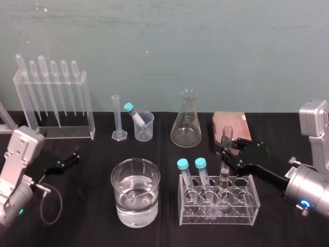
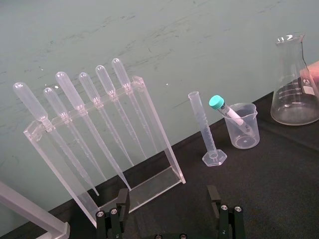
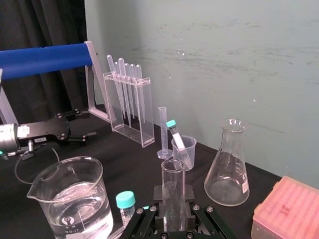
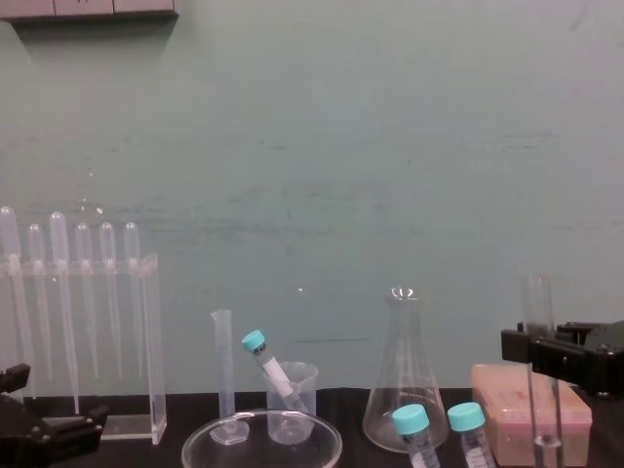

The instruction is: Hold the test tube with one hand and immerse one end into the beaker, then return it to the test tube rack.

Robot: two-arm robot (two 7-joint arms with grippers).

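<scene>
**Right arm has the tube, tube sits at the rack**

Your right gripper [image 1: 226,147] comes in from the right, and its fingers are clenched on the test tube [image 1: 224,172] high on the glass. The open rim pokes up above them. The right wrist view shows the same thing: the tube [image 3: 173,191] is pinched between the two fingers.

The tube is upright. Its lower part is down in the clear test tube rack [image 1: 218,220], just right of the two teal-capped tubes [image 1: 191,177]. I can't tell whether its bottom is fully seated.

The beaker [image 1: 135,193] stands on the table left of the rack, on the near side. It's part full of clear liquid and well apart from the tube.

Your left gripper [image 1: 66,159] is parked low at the left of the table. Its fingers are spread and hold nothing, and they point toward the pipette stand [image 2: 99,144].

The pink block [image 1: 231,126] sits behind the rack, right of the conical flask [image 1: 186,123].
</scene>
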